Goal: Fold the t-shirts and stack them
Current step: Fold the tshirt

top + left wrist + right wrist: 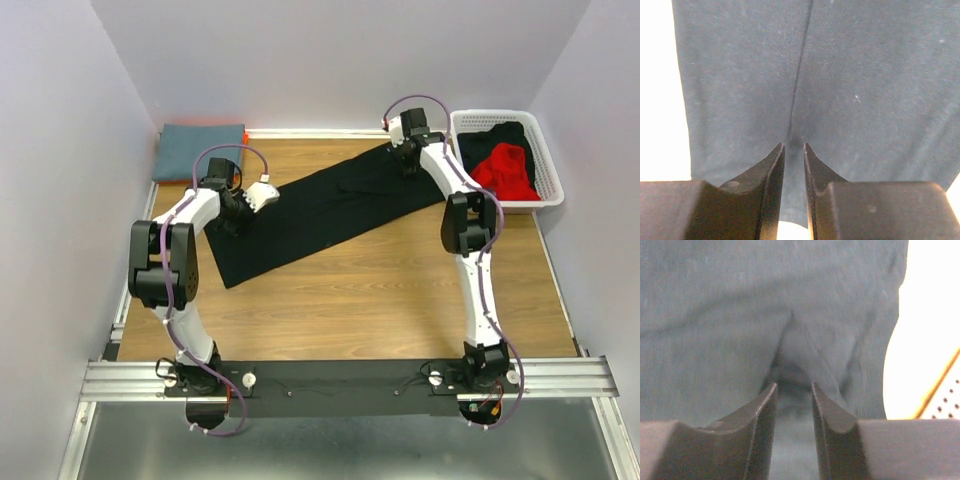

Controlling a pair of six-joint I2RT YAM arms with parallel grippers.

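Left gripper (pixel 794 146) is part open over a crease of the black shirt (pixel 320 212) at its near-left end. Right gripper (pixel 794 385) is opening over bunched fabric at the far-right end. The shirt lies diagonally across the table (pixel 380 295), near the basket (pixel 550 175).

**One high, two close**

The top camera looks down from behind the near edge over the whole table (pixel 400 290). Each wrist camera peers past its fingers (pixel 760 200), close against the black t-shirt (pixel 320 205) all three share.
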